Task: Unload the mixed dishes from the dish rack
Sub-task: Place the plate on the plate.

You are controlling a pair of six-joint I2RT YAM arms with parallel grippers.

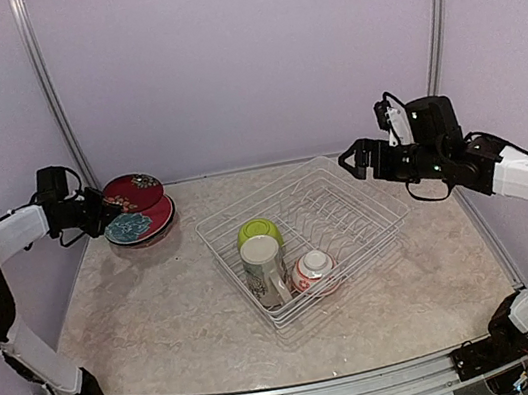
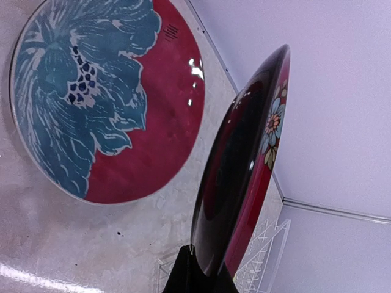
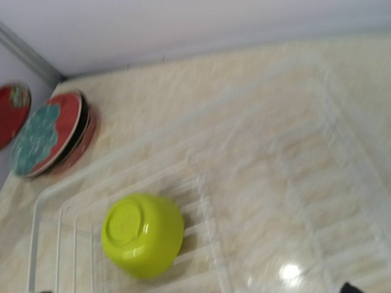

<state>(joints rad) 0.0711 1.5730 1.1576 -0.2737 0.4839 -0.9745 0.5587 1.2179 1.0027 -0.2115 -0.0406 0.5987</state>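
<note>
Lab booth, blank lilac walls (image 1: 241, 59), aluminium rails (image 1: 52, 96)

The pale marbled table (image 1: 162, 316) bears the white wire dish rack (image 1: 353, 211) and, well apart, a stack of plates (image 1: 133, 227).

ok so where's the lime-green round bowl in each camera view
Top external: the lime-green round bowl sits towards the left end of the white wire dish rack, centre of picture.
Left wrist: not in it.
Right wrist: lower left, base showing.
Shared landmark: the red plate with the teal flower, in all three views.
</note>
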